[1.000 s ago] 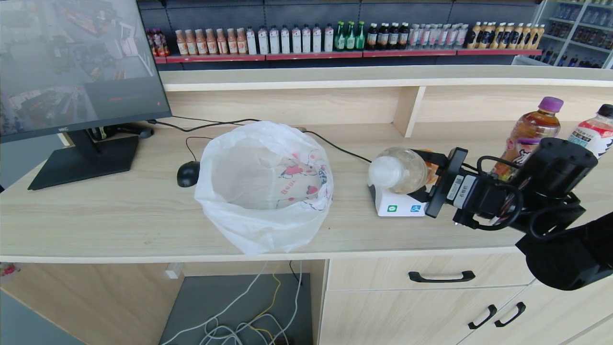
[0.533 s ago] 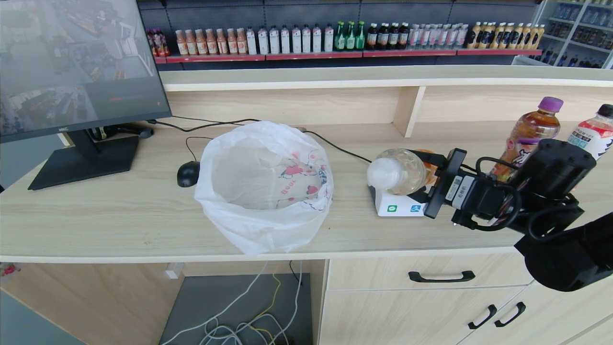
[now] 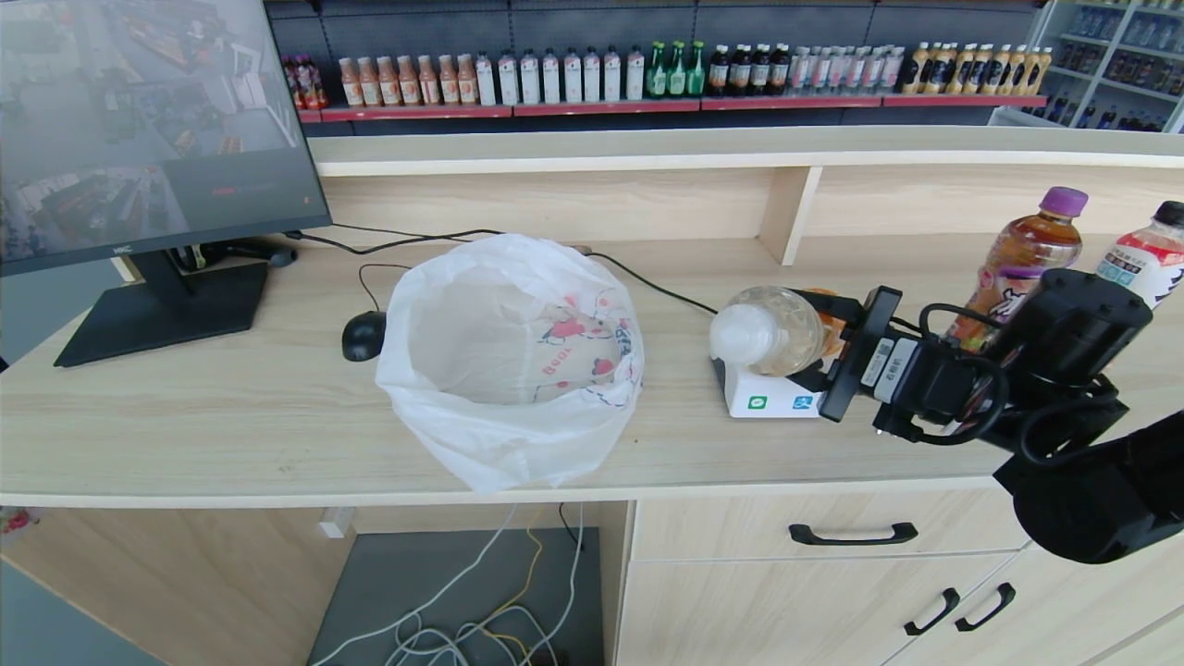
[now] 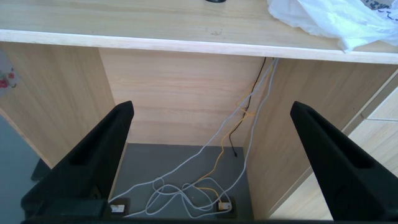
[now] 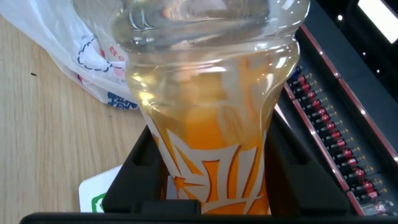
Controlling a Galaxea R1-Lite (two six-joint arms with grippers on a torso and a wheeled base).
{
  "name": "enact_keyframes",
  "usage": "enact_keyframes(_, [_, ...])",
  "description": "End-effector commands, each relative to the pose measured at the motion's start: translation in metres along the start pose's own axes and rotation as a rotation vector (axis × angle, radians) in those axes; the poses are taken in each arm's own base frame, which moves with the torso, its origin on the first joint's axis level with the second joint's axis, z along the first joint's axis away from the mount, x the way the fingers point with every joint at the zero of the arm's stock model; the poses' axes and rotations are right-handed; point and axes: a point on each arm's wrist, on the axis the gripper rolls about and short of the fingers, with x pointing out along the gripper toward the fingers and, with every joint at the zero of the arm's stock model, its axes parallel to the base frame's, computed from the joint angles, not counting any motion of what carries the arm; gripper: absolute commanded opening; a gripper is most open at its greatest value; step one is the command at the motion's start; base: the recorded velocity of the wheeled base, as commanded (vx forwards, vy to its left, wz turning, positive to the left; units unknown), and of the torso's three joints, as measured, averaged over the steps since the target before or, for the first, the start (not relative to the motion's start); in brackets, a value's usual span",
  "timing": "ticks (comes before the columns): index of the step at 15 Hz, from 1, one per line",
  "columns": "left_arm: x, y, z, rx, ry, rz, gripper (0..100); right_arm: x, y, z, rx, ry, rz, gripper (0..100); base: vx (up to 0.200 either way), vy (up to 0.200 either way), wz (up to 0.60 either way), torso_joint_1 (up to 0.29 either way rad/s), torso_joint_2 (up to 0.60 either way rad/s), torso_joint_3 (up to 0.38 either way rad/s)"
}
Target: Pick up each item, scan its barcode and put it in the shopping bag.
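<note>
My left gripper (image 4: 211,107) hangs low before the counter's front edge (image 4: 124,38), jaws spread wide with nothing between them, facing the opening beneath where loose cables (image 4: 186,186) lie tangled on the floor. Up on the wooden counter (image 3: 185,416), my right gripper (image 3: 819,340) is clenched round the orange-labelled body of a clear drink bottle (image 3: 768,328), which lies on its side with its white cap toward the shopping bag, directly above the small white barcode scanner (image 3: 768,400); I cannot tell whether the bottle touches it. The white plastic shopping bag (image 3: 499,444) sits open-mouthed to the left of the scanner, near but apart. Beyond my right arm stand a purple-capped tea bottle (image 3: 1027,250) and a black-capped bottle (image 3: 1147,250). A black mouse (image 3: 363,335) rests just left of the bag, a monitor (image 3: 139,120) farther left, and shelves of bottled drinks (image 3: 647,74) line the back wall
</note>
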Motion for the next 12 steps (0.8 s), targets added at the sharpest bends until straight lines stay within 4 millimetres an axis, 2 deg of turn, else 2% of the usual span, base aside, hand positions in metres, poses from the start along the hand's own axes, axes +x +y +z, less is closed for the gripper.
enact_keyframes(1, [0.000, 0.000, 0.000, 0.000, 0.001, 0.001, 100, 0.001, 0.000, 0.000, 0.003, 0.000, -0.003, 0, 0.000, 0.000, 0.00, 0.000, 0.00, 0.000])
enact_keyframes(7, [0.000, 0.000, 0.000, 0.000, 0.001, 0.001, 100, 0.011, -0.004, 0.017, 0.042, -0.022, -0.119, 0, 0.000, 0.000, 0.00, 0.000, 0.00, 0.000])
enact_keyframes(9, [0.000, 0.000, 0.000, 0.000, -0.001, 0.001, 100, 0.016, -0.010, 0.025, 0.076, -0.026, -0.185, 0, 0.000, 0.000, 0.00, 0.000, 0.00, 0.000])
enact_keyframes(12, [0.000, 0.000, 0.000, 0.000, -0.001, 0.001, 100, 0.026, -0.007, 0.039, 0.176, -0.049, -0.233, 0, 0.000, 0.000, 0.00, 0.000, 0.00, 0.000])
